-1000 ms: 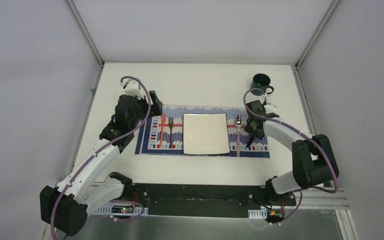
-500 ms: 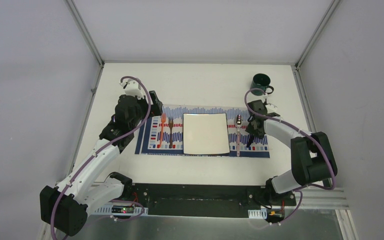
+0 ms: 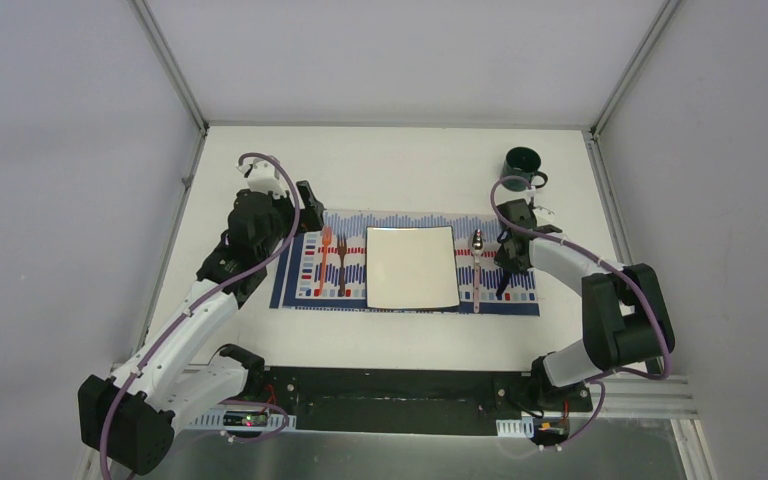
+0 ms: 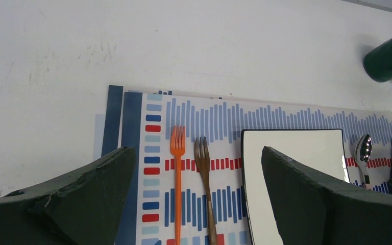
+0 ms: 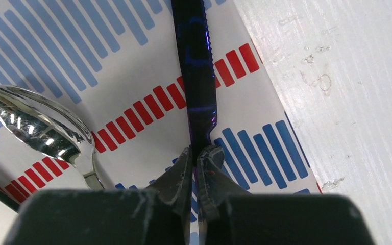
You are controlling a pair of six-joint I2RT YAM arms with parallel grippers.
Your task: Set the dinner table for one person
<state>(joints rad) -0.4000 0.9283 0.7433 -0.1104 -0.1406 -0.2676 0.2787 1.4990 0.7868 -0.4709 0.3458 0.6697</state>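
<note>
The white dinner table [image 3: 400,170] bears a striped placemat [image 3: 405,222] with a square white plate [image 3: 412,266] at its middle. An orange fork [image 3: 326,262] and a brown fork [image 3: 342,266] lie left of the plate, and a shiny spoon [image 3: 477,270] lies right of it. My right gripper [image 3: 508,262] is shut on a dark blue knife [image 5: 196,66] over the placemat's right end, beside the spoon [image 5: 35,125]. My left gripper [image 3: 307,205] is open and empty above the placemat's far left corner, with both forks [image 4: 176,178] showing between its fingers.
A dark green mug [image 3: 523,166] stands on the bare table at the far right, behind the right gripper; it also shows in the left wrist view [image 4: 390,56]. Aluminium frame posts and grey walls border the table on three sides.
My right gripper has come down very slightly and closed on the knife. The left arm has hardly moved.
</note>
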